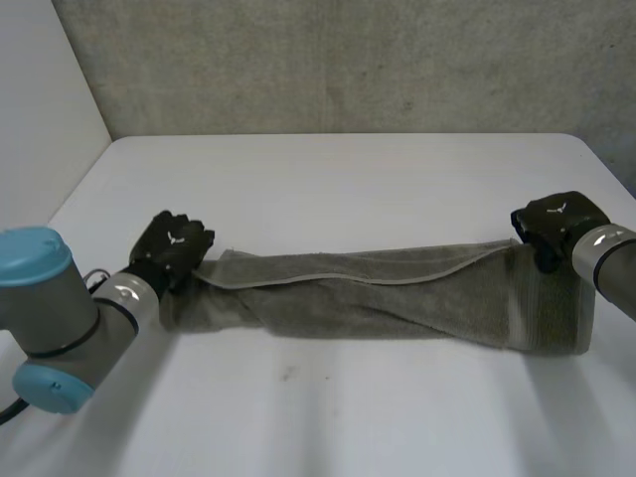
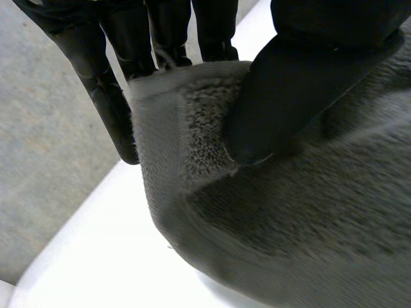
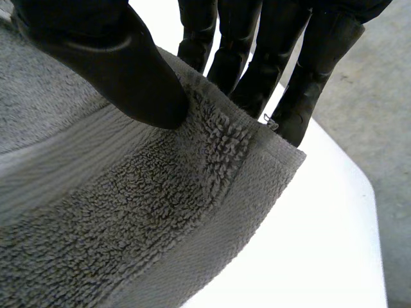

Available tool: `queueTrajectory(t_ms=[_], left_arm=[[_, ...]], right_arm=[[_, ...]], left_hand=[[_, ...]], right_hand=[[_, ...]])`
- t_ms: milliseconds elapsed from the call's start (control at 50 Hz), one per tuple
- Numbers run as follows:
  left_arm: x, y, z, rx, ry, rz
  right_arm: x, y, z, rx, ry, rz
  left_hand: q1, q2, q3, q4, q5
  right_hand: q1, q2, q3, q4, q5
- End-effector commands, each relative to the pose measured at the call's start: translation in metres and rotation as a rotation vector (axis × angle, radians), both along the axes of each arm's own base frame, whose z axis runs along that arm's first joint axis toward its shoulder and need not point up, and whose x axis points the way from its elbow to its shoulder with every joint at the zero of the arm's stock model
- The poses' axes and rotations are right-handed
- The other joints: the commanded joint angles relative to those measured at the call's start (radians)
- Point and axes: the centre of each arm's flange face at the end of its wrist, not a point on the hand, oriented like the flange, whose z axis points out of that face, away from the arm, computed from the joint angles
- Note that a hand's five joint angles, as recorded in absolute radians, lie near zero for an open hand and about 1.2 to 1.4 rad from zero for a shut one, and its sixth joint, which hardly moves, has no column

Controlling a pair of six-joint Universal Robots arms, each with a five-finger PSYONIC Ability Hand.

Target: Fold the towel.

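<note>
Pinching opposite ends of the grey towel, left hand and right hand stretch it along the white table.

- The towel stretches across the table from the left hand to the right hand, barring the middle.
- Bare table lies open behind it and in front.

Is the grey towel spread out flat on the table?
No, the towel is bunched into a long twisted strip between the left hand and right hand.
</note>
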Motion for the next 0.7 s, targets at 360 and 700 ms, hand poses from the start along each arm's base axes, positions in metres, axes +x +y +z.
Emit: queueTrajectory(t_ms=[360, 700], left_arm=[[0.013, 0.046, 0.278, -0.322, 0.513, -0.026], [0.023, 0.013, 0.248, -0.047, 0.48, 0.086]], right_arm=[[-0.009, 0.059, 0.24, -0.505, -0.15, -0.016], [-0.005, 0.042, 0.218, -0.248, -0.066, 0.025]], left_hand=[[0.214, 0.192, 0.193, 0.192, 0.203], [0.214, 0.192, 0.193, 0.192, 0.203]], right_hand=[[0.049, 0.061, 0.06, 0.053, 0.053], [0.049, 0.061, 0.06, 0.053, 0.053]])
